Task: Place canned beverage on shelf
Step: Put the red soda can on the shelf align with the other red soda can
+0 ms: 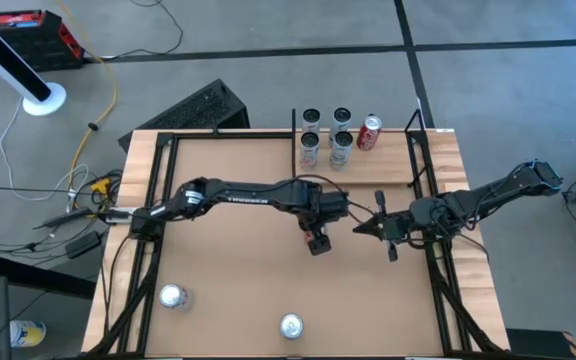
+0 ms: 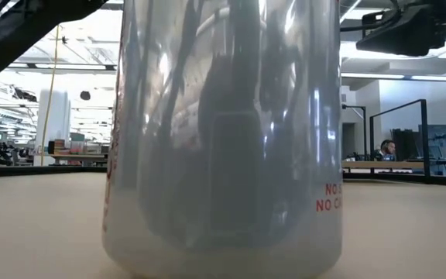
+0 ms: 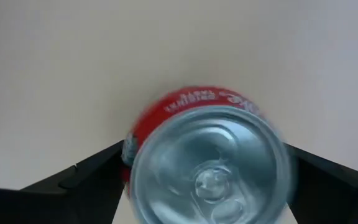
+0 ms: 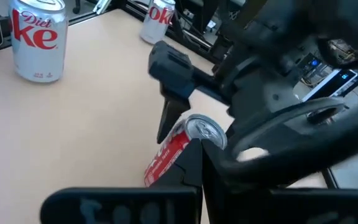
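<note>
Left gripper point(image 1: 317, 243) straddles the red can point(image 3: 207, 162), fingers spread wide (no contact visible), letting go of it on the tabletop.

The red can point(image 3: 210, 165) stands upright on the tabletop near its middle, silver top point(image 4: 207, 132) with the pull tab showing, red side with white lettering. It sits between the two dark fingers point(image 4: 169, 93) of the left gripper point(image 1: 317, 243), which stand spread on either side of it.

The shelf point(image 1: 393, 160) is a pale wood-grain plank at the table's far edge, with a thin black rail point(image 1: 294, 145) along its left short end. On it, near the rail, stand four silver cans point(image 1: 326, 135) upright in a tight square. Just beside them another red can point(image 1: 369, 133) stands upright.
</note>
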You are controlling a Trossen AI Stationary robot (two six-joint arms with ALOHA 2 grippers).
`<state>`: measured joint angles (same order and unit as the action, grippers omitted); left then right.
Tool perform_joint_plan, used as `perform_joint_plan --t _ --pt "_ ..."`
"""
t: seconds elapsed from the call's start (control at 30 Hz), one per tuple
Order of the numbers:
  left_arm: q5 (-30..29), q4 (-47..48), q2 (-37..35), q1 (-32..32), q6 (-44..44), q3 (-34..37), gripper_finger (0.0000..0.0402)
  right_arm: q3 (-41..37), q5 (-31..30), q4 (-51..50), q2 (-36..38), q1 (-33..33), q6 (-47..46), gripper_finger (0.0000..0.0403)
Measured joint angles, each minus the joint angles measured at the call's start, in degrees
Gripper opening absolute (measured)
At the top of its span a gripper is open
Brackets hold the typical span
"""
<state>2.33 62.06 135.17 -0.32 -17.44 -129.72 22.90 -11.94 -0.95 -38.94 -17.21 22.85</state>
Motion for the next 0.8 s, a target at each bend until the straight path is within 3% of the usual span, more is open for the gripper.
perform_joint_plan --t 0.17,0.5,0.63,0.8 --pt "0.44 0.45 -0.15 0.37 -0.70 -2.29 0.0362 0.02 0.00 -0.02 -0.04 -0.02 -0.28 0.0023" --pt "-0.45 11.96 -3.45 0.44 -0.60 -5.04 0.0363 0.09 0.04 0.27 -0.81 -0.02 -2.43 0.0030" --pt "-9.33 18.13 -7.41 -0.45 -0.53 -5.04 0.0363 0.09 0.04 1.72 -2.75 0.00 -2.41 0.0035" --pt "-27.95 25.82 -13.18 -4.88 1.93 -5.04 0.0364 0.09 0.04 8.82 -6.66 0.00 -2.40 0.0034"
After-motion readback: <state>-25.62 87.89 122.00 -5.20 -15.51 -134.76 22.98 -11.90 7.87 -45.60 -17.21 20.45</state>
